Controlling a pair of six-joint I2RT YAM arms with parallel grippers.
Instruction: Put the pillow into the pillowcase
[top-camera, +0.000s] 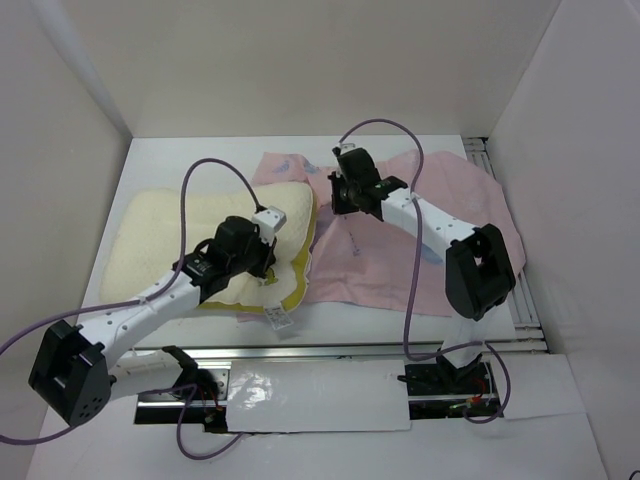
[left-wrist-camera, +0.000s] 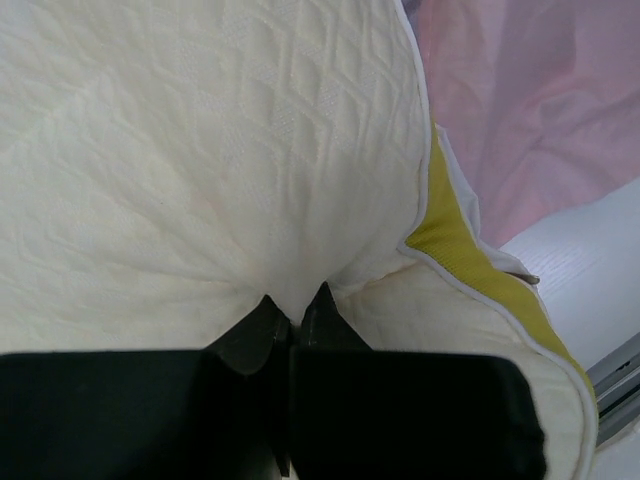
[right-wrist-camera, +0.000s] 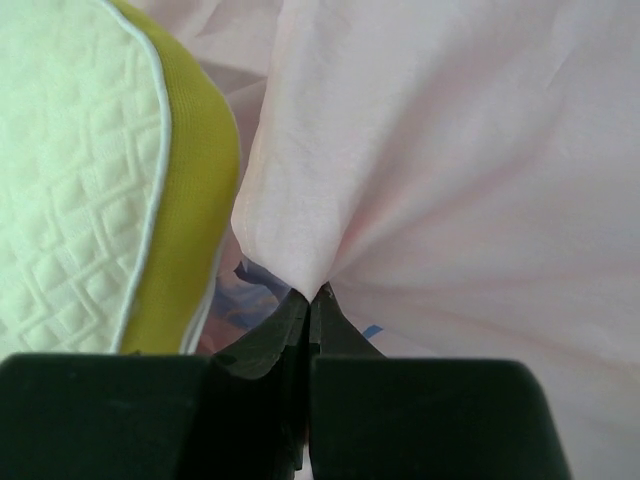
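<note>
The cream-yellow quilted pillow lies on the left half of the white table, its yellow side band facing right. My left gripper is at the pillow's near right corner. In the left wrist view the left gripper is shut on a pinch of the pillow. The pale pink pillowcase is spread at the right, and its left edge meets the pillow. My right gripper is at that edge. The right wrist view shows the right gripper shut on a fold of the pillowcase, beside the pillow.
White walls enclose the table on the left, back and right. An aluminium rail runs along the near edge and another along the right side. A small white tag sticks out at the pillow's near edge. Purple cables loop above both arms.
</note>
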